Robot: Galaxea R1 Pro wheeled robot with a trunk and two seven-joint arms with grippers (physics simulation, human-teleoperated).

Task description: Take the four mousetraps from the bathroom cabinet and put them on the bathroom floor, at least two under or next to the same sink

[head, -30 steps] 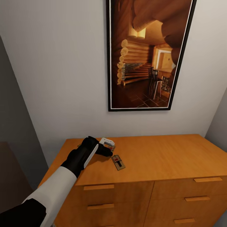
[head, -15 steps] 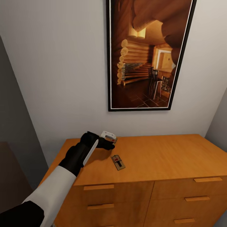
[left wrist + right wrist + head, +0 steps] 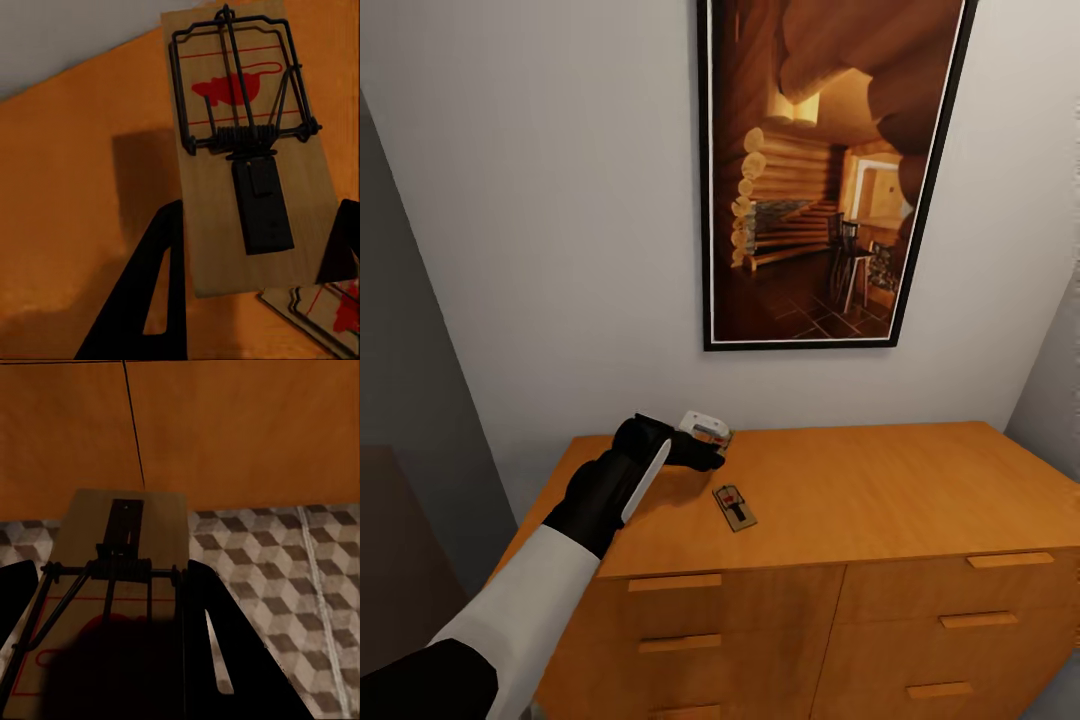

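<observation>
My left gripper (image 3: 708,452) hovers just above the back left of the orange-brown cabinet (image 3: 880,490), shut on a mousetrap (image 3: 247,142); the board sits between the two dark fingers (image 3: 161,277) above the cabinet top (image 3: 75,187). A second mousetrap (image 3: 334,311) lies below it on the wood. Another mousetrap (image 3: 734,507) lies flat near the cabinet's front edge. In the right wrist view my right gripper (image 3: 105,607) is shut on a further mousetrap (image 3: 120,547), held low over the cube-patterned bathroom floor (image 3: 270,585) in front of the cabinet's drawer fronts (image 3: 225,427).
A tall framed picture (image 3: 820,170) of a log interior hangs on the white wall above the cabinet. Drawer fronts with bar handles (image 3: 675,582) face me. A grey wall (image 3: 400,330) closes in at the left.
My left gripper has risen off the cabinet top with a mousetrap in it. The trap near the front edge stayed put. The head camera shifted slightly.
</observation>
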